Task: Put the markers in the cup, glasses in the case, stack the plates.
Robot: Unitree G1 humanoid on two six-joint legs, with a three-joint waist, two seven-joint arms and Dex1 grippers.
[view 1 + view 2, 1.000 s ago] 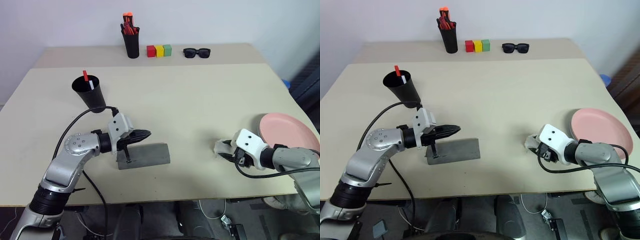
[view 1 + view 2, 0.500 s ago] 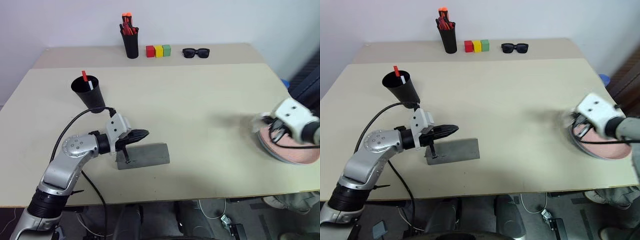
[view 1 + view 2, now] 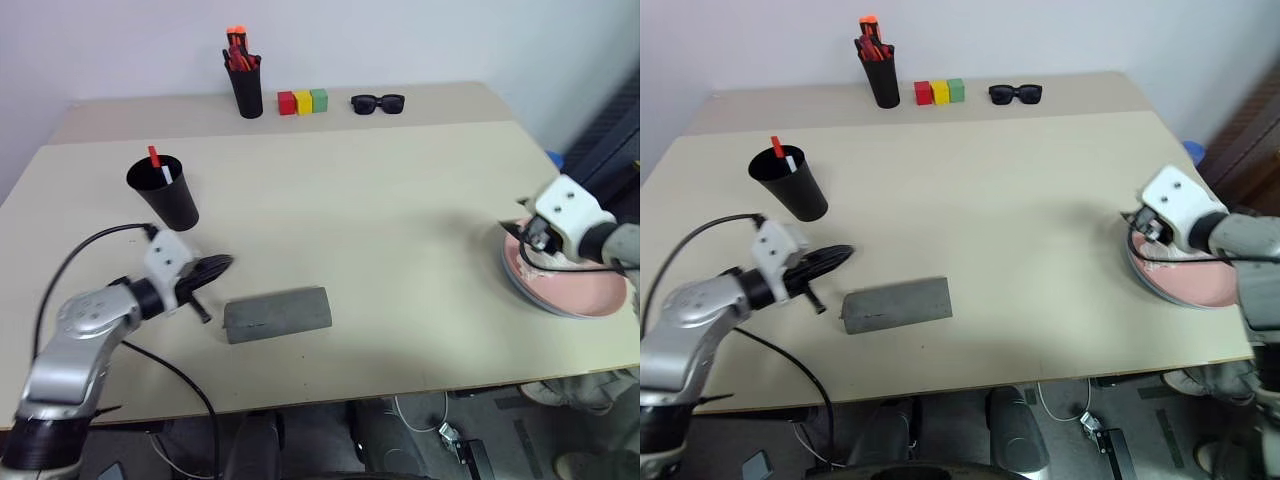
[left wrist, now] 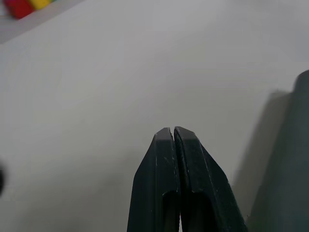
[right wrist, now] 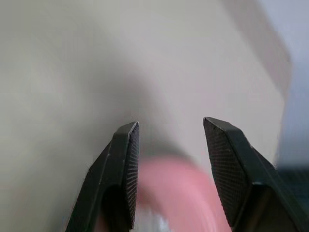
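- My left pincer (image 3: pixel 218 264) is pressed together, holding nothing, hanging over bare table (image 3: pixel 380 200) just left of the grey case (image 3: pixel 277 313), apart from it.
- The case lies shut on its flat side near the table's front; the glasses lie on the far strip.
- The black cup (image 3: pixel 163 190) stands upright behind my left pincer, with the red marker (image 3: pixel 154 157) and the white marker (image 3: pixel 166 173) sticking out of it.
- My right pincer (image 5: pixel 169 145) is spread with nothing between the fingers, over the far-left rim of the plates at the table's right edge.
- The pink plate (image 3: pixel 580 290) sits on top of the light blue plate (image 3: pixel 556 309), whose rim peeks out beneath.
- Along the far strip of the table: a black pen holder (image 3: pixel 243 88) with orange-red pens, three small blocks (image 3: pixel 302 101) in red, yellow and green, and black sunglasses (image 3: pixel 377 102).
- The broad middle of the table lies between my two arms, and those far things stand well apart from both.
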